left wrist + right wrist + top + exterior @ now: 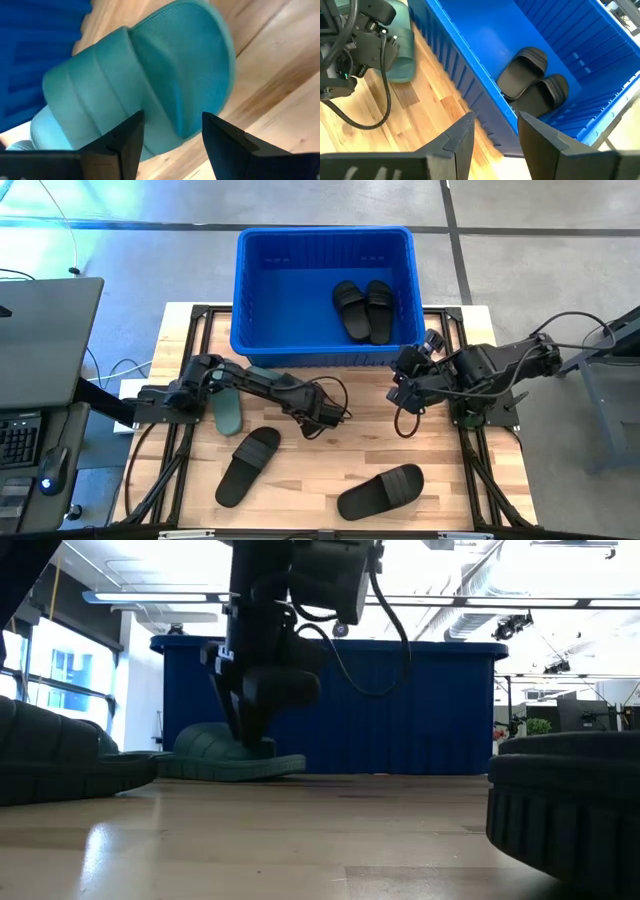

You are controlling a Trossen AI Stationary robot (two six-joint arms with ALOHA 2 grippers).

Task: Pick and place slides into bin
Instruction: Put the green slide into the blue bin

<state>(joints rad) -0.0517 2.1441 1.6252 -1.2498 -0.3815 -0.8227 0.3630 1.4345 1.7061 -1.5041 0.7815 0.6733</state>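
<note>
High view: the left tool reaches back over a green slide lying on the desk just before the bin; its fingers are spread, the slide's strap ahead between them. Two black slides sit side by side in the bin. Two more black slides lie on the desk nearer the front. The right tool hovers spread beside the bin's near wall.

Two black slides in blue bin, two green slides beside it
</note>
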